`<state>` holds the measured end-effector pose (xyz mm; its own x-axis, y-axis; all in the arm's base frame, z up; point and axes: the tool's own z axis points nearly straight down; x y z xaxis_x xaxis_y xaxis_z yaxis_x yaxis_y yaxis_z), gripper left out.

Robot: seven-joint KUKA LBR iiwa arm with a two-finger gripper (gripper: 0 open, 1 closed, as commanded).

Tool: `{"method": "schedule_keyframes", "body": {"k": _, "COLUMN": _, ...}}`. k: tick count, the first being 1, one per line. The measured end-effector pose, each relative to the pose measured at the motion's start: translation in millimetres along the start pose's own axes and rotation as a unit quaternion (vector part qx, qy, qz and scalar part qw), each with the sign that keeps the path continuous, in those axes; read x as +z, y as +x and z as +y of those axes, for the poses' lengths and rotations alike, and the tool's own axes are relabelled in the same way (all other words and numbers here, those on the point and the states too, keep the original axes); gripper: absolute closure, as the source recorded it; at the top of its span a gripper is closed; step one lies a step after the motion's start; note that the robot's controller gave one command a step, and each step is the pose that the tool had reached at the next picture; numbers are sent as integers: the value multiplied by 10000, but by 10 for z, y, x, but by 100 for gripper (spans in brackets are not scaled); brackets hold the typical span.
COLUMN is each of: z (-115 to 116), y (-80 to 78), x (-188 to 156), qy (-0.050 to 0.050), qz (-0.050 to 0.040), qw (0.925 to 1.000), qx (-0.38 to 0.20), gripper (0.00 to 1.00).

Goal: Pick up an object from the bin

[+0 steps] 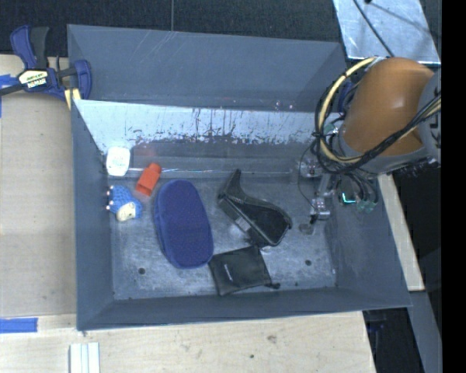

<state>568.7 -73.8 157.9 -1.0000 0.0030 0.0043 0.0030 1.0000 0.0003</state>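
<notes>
Robotics lab: cabled arm (384,103) over a grey metal bin (217,72).

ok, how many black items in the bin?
2: an angular glossy one mid-bin, left of the tool, and a flat squarish pouch right in front of it. Nothing looks hidden.

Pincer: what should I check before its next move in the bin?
1. The pincer is inside the bin, near its right wall: ok.
2. The pincer is above a thing: not ok, it seems to be over bare floor.
3. The nearest thing, the black tool, is clear of the pincer: ok.
4. The black pouch is separate from the tool: cannot tell, they lie close.
5. The blue case lies flat with room round it: not ok, the pouch is right against it.
</notes>
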Motion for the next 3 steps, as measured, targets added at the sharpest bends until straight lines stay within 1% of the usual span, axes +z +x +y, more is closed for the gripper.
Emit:
{"method": "schedule_keyframes", "body": {"k": 1, "z": 454, "y": -100, "x": 736, "qy": -10, "qz": -39, "qw": 9999, "qx": 144, "gripper": 0}}
{"method": "schedule_keyframes", "body": {"k": 2, "z": 446, "y": -77, "x": 811, "qy": 7, "qz": -2, "qw": 9972, "qx": 751, "gripper": 0}}
{"method": "schedule_keyframes", "body": {"k": 3, "z": 462, "y": -101, "x": 752, "qy": -9, "qz": -5, "qw": 9972, "qx": 743, "gripper": 100}}
